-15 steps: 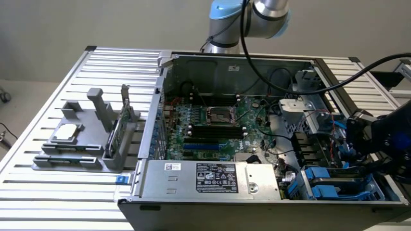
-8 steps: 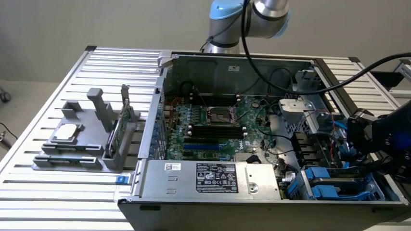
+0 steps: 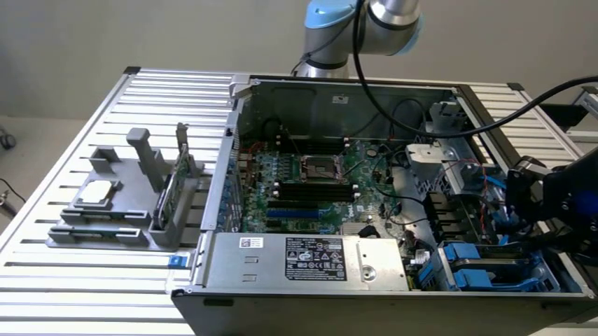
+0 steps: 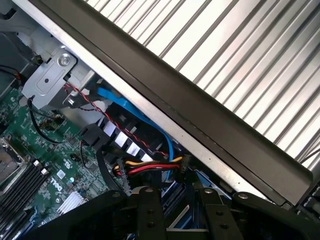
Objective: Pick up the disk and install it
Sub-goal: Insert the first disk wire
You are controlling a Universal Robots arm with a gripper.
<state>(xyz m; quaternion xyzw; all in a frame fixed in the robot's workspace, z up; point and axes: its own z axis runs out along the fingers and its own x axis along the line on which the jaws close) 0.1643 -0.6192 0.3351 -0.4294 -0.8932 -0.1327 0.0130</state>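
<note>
The disk (image 3: 486,269) looks to be down in the drive bay at the corner of the open computer case (image 3: 341,87). Its blue carrier frame and tabs show there around a patch of grey, close under the fingers. From where I stand I can't make out whether it is fully seated.

The gripper (image 3: 537,224) hangs over that corner, a dark block at the exterior view's right. In the wrist view the gripper (image 4: 180,197) shows two black fingers (image 4: 150,210) standing apart, with a sliver of blue and pale grey in the gap between them. I cannot tell whether they are pressing on it or merely straddling it.

Just ahead of the fingertips runs a bundle of red, yellow and black power wires (image 4: 145,166). A blue data cable (image 4: 150,122) loops a little further out. Beyond that sits a silver metal bracket (image 4: 50,80), and off to one side of the fingers lies the green motherboard (image 3: 309,182) with its processor socket (image 3: 316,166) and dark memory slots.

Further from the fingers, along the near wall of the case, is the grey power supply (image 3: 304,260) with its white label. The case rests on a slatted aluminium table (image 3: 103,119).

Well away from the gripper, at the exterior view's left, a grey holder rack (image 3: 103,227) carries a small square silver chip (image 3: 98,192). A thin green circuit card (image 3: 178,185) stands on edge in it.
</note>
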